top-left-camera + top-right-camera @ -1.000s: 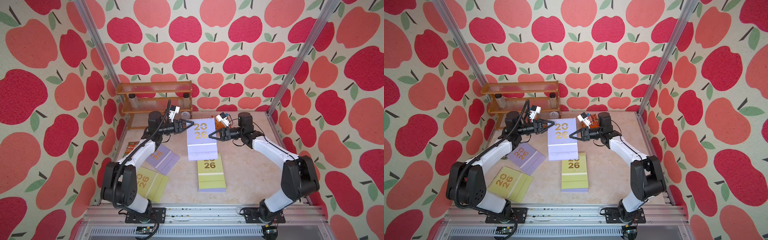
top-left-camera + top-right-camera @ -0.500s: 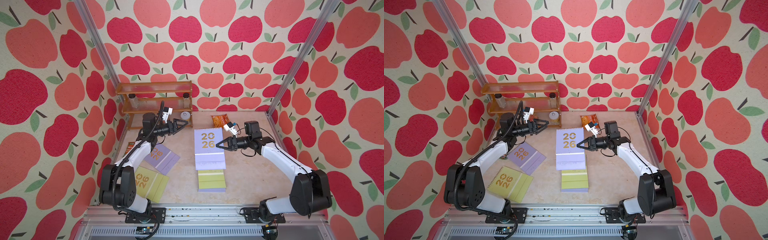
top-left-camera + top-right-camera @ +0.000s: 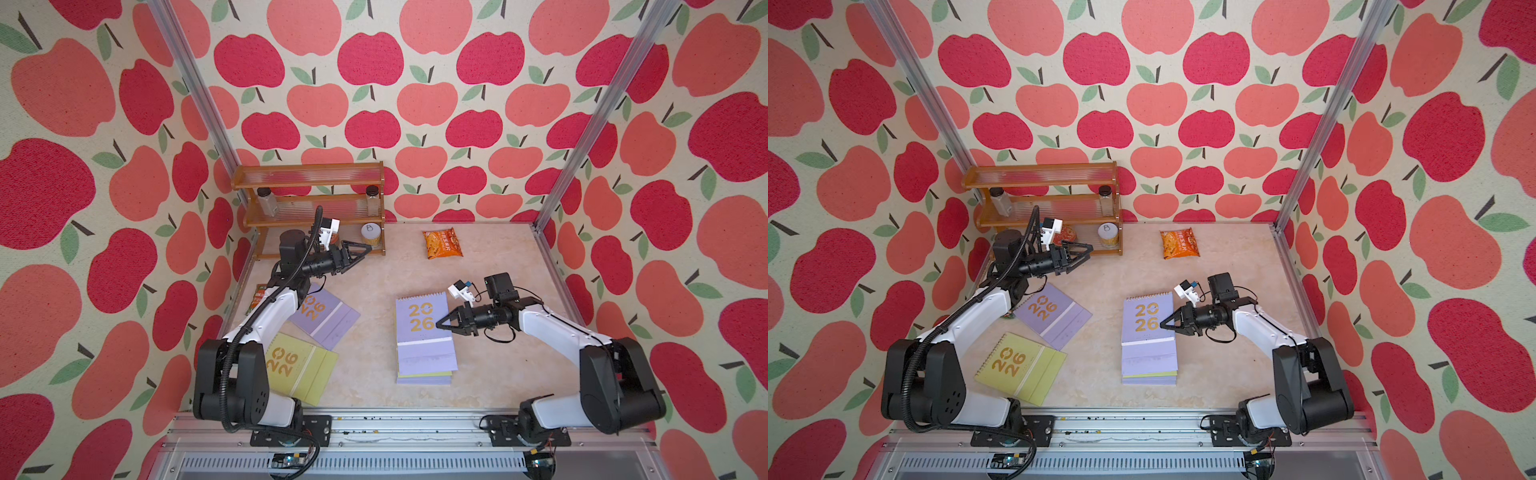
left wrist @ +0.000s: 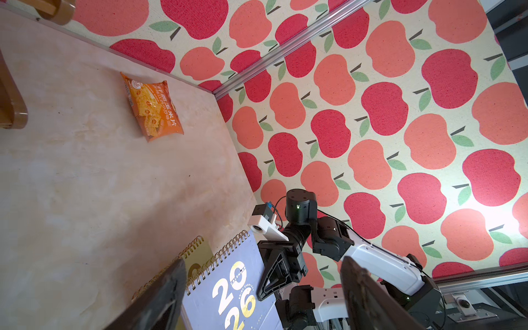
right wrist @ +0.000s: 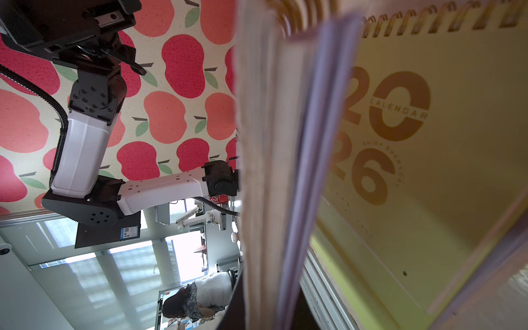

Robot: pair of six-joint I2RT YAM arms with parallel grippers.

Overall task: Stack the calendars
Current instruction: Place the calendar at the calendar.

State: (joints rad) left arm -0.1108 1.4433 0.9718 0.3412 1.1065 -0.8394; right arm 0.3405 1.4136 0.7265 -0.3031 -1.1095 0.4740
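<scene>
Lavender card fills the grip of the right gripper (image 3: 439, 324): its jaws are closed tight on the right-hand edge of the held lavender calendar (image 3: 419, 326), pinching it beside the gold "2026". This calendar extends away from the fingertips toward the table centre, spiral edge on the far side. Directly beneath the gripper and its load lies the stack (image 3: 424, 377). The right wrist view shows the yellow-green top calendar (image 5: 400, 160) of that stack lying face up below the held one. Whether the two touch cannot be determined.

The left gripper (image 3: 366, 250) hangs above the table (image 3: 374, 291) with its fingers (image 4: 161, 297) spread wide and nothing between them. The wooden shelf (image 3: 309, 195) stands just beyond its tips. Back along its forearm and below it lies the loose lavender calendar (image 3: 330, 320), flat on the table. Further back, near the arm's base, lies the loose yellow-green calendar (image 3: 299, 368). An orange packet (image 3: 442, 244) lies well ahead of the left gripper.
</scene>
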